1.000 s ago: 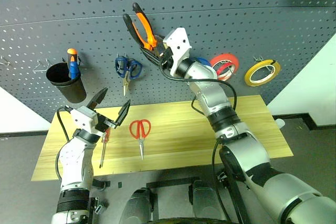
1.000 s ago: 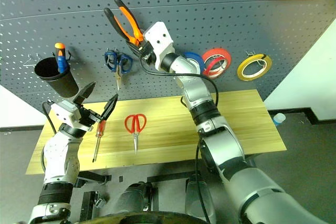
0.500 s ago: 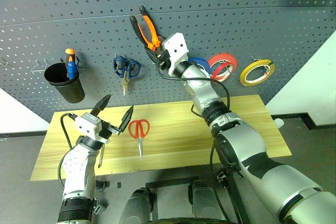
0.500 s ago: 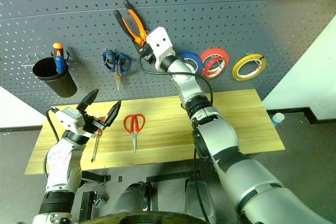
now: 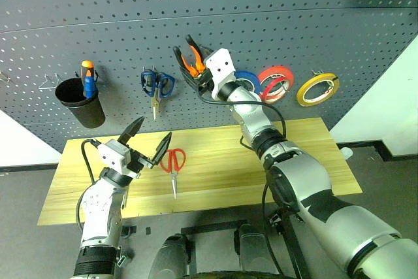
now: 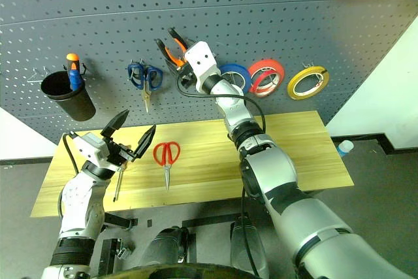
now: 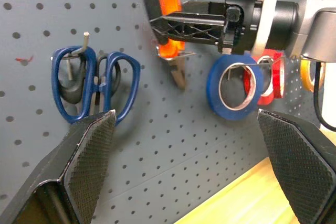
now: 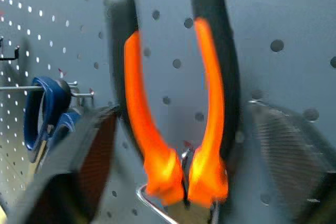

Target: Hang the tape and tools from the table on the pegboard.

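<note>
- right gripper is up at the pegboard, fingers spread wide on either side of the pliers; in the right wrist view both pads stand clear of the handles, so nothing is clamped
- pliers hang handles-up on a wire hook, orange-and-black handles against the board, between the blue-handled scissors and the blue roll
- left gripper hovers above the table near its left part, fingers apart and empty, pointing toward the board
- red-handled scissors lie flat on the table just right of the left gripper, tips toward the near edge
- red-handled screwdriver lies on the table under the left gripper, mostly hidden by it
- yellow tape hangs on a hook at the right end of the row, right of the red roll
- black cup on the board at far left holds the orange-and-blue screwdriver
</note>
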Robot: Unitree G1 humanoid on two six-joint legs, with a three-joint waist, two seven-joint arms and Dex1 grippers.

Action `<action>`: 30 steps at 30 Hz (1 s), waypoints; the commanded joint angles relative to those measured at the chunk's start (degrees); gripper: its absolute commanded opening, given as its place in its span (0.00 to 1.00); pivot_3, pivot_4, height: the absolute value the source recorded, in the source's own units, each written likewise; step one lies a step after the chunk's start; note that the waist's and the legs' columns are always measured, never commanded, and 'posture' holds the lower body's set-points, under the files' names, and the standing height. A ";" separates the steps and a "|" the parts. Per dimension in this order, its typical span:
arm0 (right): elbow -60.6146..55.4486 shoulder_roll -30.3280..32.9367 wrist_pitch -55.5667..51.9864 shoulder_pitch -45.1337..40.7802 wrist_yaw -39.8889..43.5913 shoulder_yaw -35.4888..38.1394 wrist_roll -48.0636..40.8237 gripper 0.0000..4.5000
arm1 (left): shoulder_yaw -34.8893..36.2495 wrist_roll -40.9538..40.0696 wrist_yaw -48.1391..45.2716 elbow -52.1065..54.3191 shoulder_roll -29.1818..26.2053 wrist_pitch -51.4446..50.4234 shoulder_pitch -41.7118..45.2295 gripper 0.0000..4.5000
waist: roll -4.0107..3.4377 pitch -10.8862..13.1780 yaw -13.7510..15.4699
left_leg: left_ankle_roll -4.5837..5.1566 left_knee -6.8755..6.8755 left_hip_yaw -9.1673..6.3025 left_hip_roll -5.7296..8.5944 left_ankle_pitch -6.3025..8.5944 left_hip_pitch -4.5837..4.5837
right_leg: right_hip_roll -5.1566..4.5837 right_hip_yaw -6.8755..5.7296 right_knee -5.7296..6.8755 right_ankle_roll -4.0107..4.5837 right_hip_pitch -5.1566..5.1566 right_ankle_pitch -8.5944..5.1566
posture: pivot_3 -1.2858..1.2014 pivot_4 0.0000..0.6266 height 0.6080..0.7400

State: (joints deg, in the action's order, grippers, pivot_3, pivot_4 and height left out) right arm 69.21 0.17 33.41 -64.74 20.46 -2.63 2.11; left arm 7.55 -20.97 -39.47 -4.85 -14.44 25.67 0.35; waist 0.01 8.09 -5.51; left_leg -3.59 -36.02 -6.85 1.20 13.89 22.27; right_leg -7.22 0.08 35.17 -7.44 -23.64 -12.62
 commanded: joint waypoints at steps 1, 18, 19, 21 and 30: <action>-6.17 2.73 7.14 1.78 0.60 -1.84 2.84 0.99 | 0.48 0.64 1.27 2.33 -0.81 -0.42 -0.38 1.00 | 0.00 0.00 0.13 | -0.02 -0.03 -0.02 -0.01 -0.02 0.00 | 0.03 0.00 0.00 0.15 0.01 -0.01 | 0.49 0.16 1.00; -57.90 28.34 -3.85 34.66 41.87 -11.08 -15.55 0.99 | -2.48 10.92 24.07 15.56 2.22 -31.89 -9.68 1.00 | 0.15 0.44 1.66 | -0.03 -0.12 -0.01 -0.13 0.00 -0.31 | 0.16 0.16 -0.02 0.02 0.28 -0.26 | 0.49 0.20 1.00; -59.14 30.17 -4.65 36.23 43.90 -11.58 -15.71 0.99 | -2.89 11.44 25.75 15.81 2.76 -35.29 -9.07 1.00 | 0.17 0.50 1.96 | -0.03 -0.15 0.00 -0.13 0.00 -0.30 | 0.16 0.16 -0.05 0.04 0.30 -0.25 | 0.49 0.21 1.00; -59.77 33.40 -5.36 39.45 47.55 -12.23 -15.92 0.99 | -4.87 13.98 29.88 15.11 3.81 -45.84 -6.50 1.00 | 0.24 0.58 2.29 | -0.05 -0.20 0.00 -0.13 0.01 -0.30 | 0.16 0.16 -0.07 0.04 0.35 -0.25 | 0.49 0.21 1.00; -54.45 36.29 -6.16 44.04 51.37 -12.34 -13.38 0.99 | -4.49 15.50 41.26 2.03 12.63 -76.47 11.67 1.00 | 0.76 1.01 2.70 | -0.05 -0.17 0.03 -0.12 0.00 -0.29 | 0.18 0.15 -0.09 -0.01 0.32 -0.23 | 0.48 0.20 1.00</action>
State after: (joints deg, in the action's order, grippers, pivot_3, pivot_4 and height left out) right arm 14.93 36.43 27.74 -20.92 71.51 -15.80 -10.62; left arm 1.71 -5.27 0.09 -1.88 -2.08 -48.64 10.17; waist 0.77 9.11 -2.81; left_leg -3.64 -36.17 -6.82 1.09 13.89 21.98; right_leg -7.04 0.22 35.07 -7.47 -23.32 -12.86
